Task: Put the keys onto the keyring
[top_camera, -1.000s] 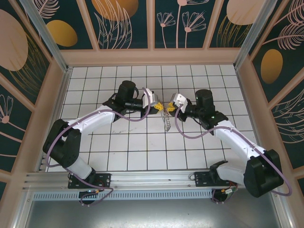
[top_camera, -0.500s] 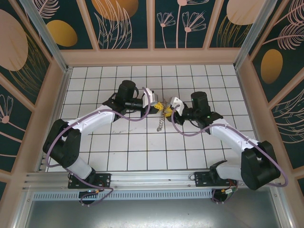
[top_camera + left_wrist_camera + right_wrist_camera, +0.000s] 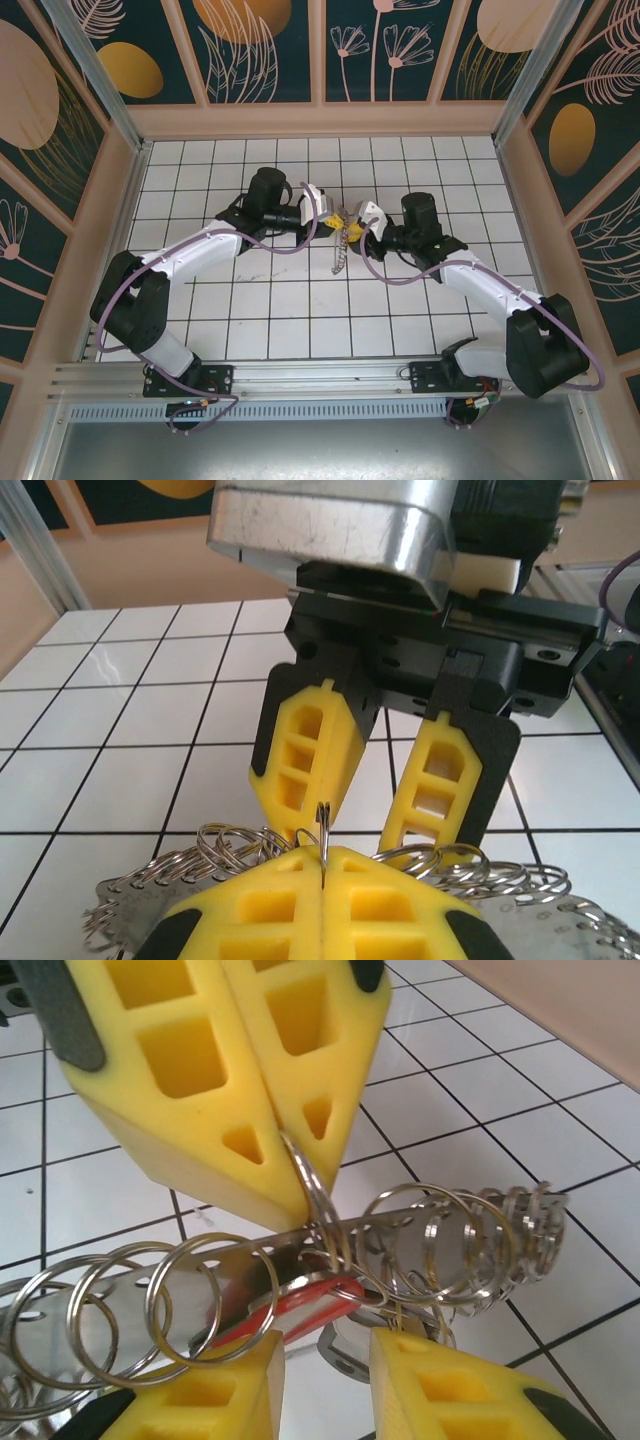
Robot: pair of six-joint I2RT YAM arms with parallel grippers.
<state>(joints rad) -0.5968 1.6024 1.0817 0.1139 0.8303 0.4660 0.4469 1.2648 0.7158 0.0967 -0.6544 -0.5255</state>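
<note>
The keyring (image 3: 420, 1222) is a flat metal strip carrying a row of several split rings; from above it dangles (image 3: 342, 252) over the tiles between my two grippers. My left gripper (image 3: 325, 865) is shut on one upright split ring (image 3: 325, 825), and its yellow fingers (image 3: 230, 1090) come down from the top of the right wrist view. My right gripper (image 3: 325, 1380) stands open just under the strip, facing the left one (image 3: 333, 223). A key with a red tag (image 3: 300, 1305) lies at its fingertips, the tag's end against a ring and the metal part (image 3: 350, 1345) in the gap.
White tiled floor (image 3: 290, 310) with dark grid lines runs under both arms. Low tan walls (image 3: 120, 250) close the workspace at left, right and back. Purple cables (image 3: 400, 280) loop along both arms.
My right gripper has moved left, close up to the left gripper, and its jaws have spread a little. The hanging strip has swung leftward. The left gripper has stayed put and shut.
</note>
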